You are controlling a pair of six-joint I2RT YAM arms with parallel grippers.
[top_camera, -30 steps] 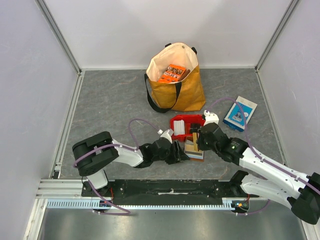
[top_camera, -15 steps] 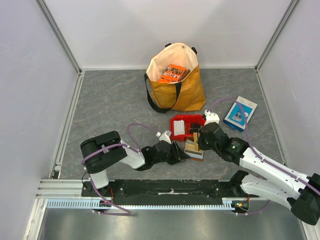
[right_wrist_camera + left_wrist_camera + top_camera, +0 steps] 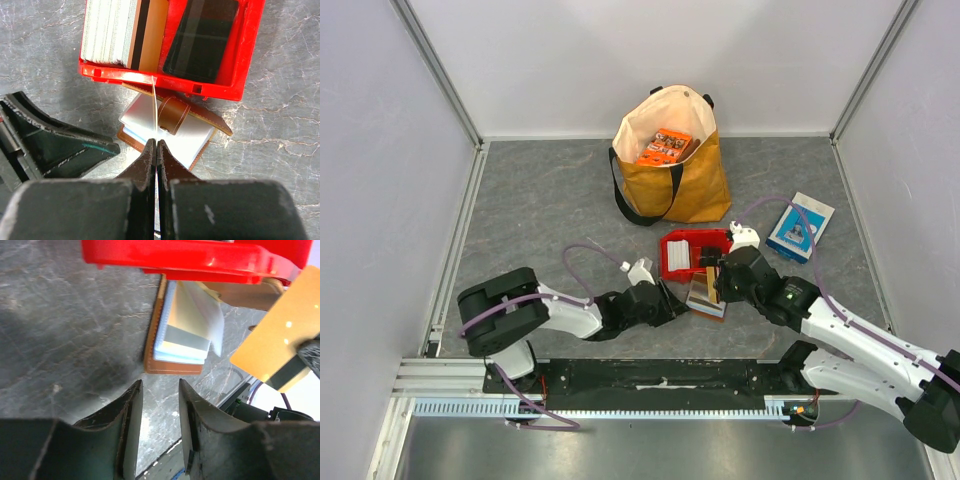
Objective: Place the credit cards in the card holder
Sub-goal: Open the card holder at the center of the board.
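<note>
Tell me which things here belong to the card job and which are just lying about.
Job: credit cards in the red bin; tan card pinched by right gripper; card holder.
Lying about: tote bag, orange packets, blue-and-white box.

card holder (image 3: 172,115) before bin (image 3: 165,80), credit cards (image 3: 107,32) in bin, bag (image 3: 690,190) behind

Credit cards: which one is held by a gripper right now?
The tan card, pinched in the right gripper above the card holder. The other cards stand stacked in the red bin or lie in the holder.
</note>
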